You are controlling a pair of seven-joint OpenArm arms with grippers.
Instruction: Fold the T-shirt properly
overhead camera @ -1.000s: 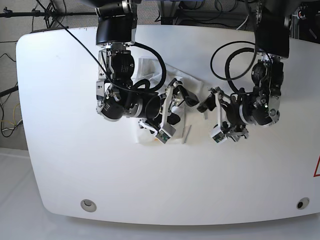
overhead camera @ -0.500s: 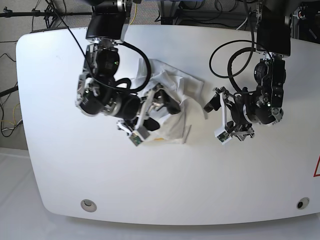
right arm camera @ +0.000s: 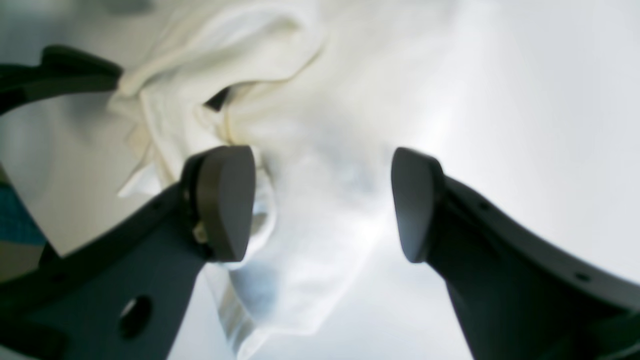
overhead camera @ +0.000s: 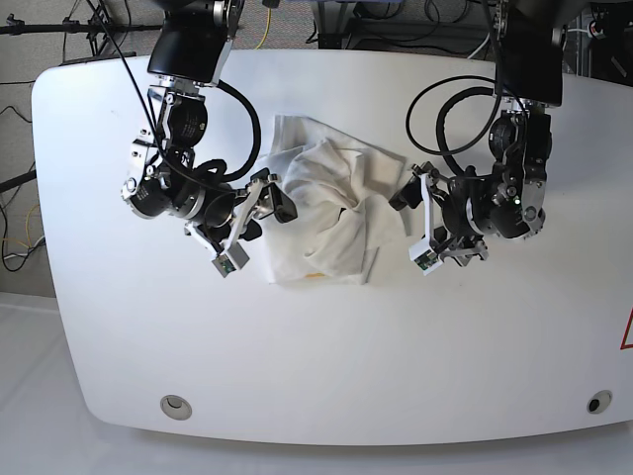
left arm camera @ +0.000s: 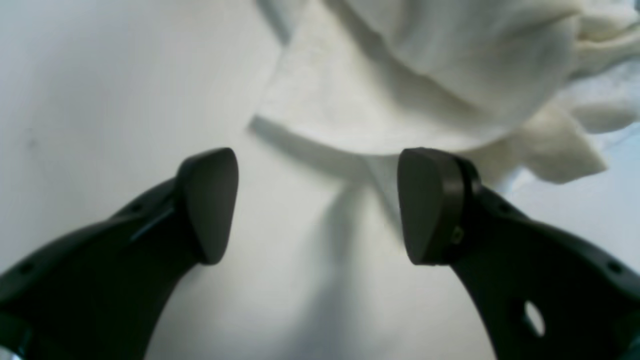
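Observation:
The T-shirt point(overhead camera: 331, 213) lies crumpled in a white heap at the table's middle, with a small yellow-orange mark point(overhead camera: 315, 274) at its near hem. At the heap's left edge my right gripper point(overhead camera: 272, 198) stands open. In the right wrist view its fingers point(right arm camera: 225, 200) straddle blurred white T-shirt cloth point(right arm camera: 260, 65) without pinching it, and a black scrap point(right arm camera: 218, 99) shows in a fold. My left gripper point(overhead camera: 404, 203) is open just off the heap's right edge. The left wrist view shows only bare table between its fingertips point(left arm camera: 425, 205), with the T-shirt point(left arm camera: 400, 75) just ahead.
The white table point(overhead camera: 326, 346) has two round holes near its front edge, one at the left point(overhead camera: 175, 404) and one at the right point(overhead camera: 593, 403). Black cables point(overhead camera: 445, 109) loop over the back by the arms. A red mark point(overhead camera: 626, 332) sits at the right edge.
My right arm has pulled back leftward off the shirt, uncovering the heap, and its jaws have narrowed a little. My left arm has shifted slightly toward the shirt's right edge.

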